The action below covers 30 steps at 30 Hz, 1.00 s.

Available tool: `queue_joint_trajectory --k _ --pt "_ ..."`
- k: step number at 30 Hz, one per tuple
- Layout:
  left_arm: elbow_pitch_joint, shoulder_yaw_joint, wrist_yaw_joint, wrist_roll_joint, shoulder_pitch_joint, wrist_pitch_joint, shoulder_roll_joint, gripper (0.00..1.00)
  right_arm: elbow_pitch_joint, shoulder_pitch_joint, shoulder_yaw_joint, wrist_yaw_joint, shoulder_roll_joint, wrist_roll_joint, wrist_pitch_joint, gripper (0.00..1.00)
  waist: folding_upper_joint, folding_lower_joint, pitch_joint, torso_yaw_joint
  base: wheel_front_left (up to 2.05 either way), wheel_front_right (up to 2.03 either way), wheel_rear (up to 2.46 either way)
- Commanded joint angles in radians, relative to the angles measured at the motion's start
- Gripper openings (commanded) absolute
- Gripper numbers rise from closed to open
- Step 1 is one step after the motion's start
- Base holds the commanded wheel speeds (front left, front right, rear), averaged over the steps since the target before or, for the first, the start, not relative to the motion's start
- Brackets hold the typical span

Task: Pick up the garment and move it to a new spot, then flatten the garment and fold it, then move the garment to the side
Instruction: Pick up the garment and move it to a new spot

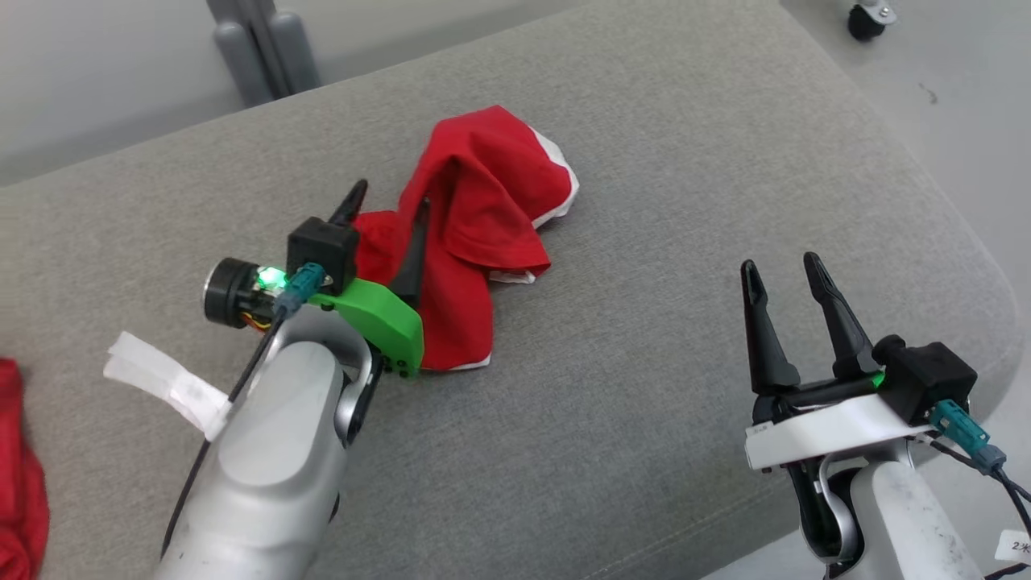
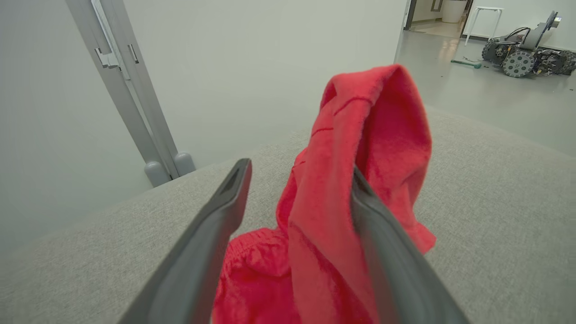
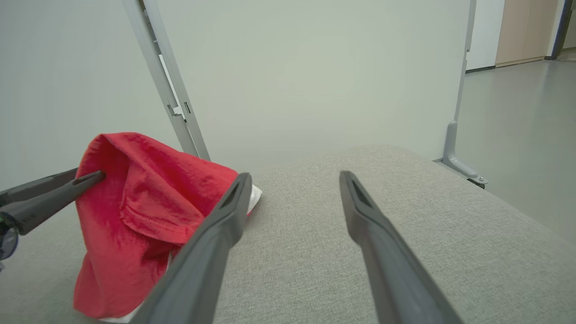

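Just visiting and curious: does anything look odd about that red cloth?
Yes. The crumpled red fabric garment is tented up, draped over one finger of the left gripper, whose two fingers stand apart rather than pinching it.

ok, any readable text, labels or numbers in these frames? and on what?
"2" on the white tag by the right arm's cable; the rest is blurred and cut off at the frame edge.
Too small to read: the small label on the right gripper's white bracket.
No writing visible on the white tape on the left forearm, or on the red garment.
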Motion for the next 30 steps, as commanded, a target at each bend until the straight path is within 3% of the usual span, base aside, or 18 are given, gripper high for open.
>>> queue_joint_trajectory --k 1,7,15,22,30 --pt "-0.012 -0.015 -0.018 -0.009 0.032 -0.001 -0.001 1.0 0.005 0.017 0.0 0.0 -0.002 -0.011 -0.003 1.0 -0.0001 0.0 -0.099 0.135 0.0 0.0 0.0" --pt "-0.119 -0.028 -0.05 -0.043 0.131 0.008 0.053 1.0 0.005 0.045 -0.003 0.0 -0.003 -0.03 -0.003 1.0 -0.0001 0.0 -0.158 0.227 0.0 0.0 0.0" --pt "-0.362 0.043 0.036 -0.053 0.328 -0.029 0.119 1.0 0.002 0.085 -0.018 0.0 -0.002 -0.049 -0.003 1.0 -0.0001 0.0 -0.212 0.32 0.0 0.0 0.0" --pt "-0.572 0.119 0.087 -0.012 0.536 -0.032 0.078 1.0 0.004 0.12 -0.028 0.0 -0.002 -0.061 -0.003 1.0 -0.0001 0.0 -0.23 0.356 0.0 0.0 0.0" --pt "-0.676 0.194 0.073 0.065 0.681 -0.033 0.007 1.0 0.009 0.14 -0.029 0.0 -0.002 -0.062 -0.003 1.0 -0.0001 0.0 -0.242 0.355 0.0 0.0 0.0"
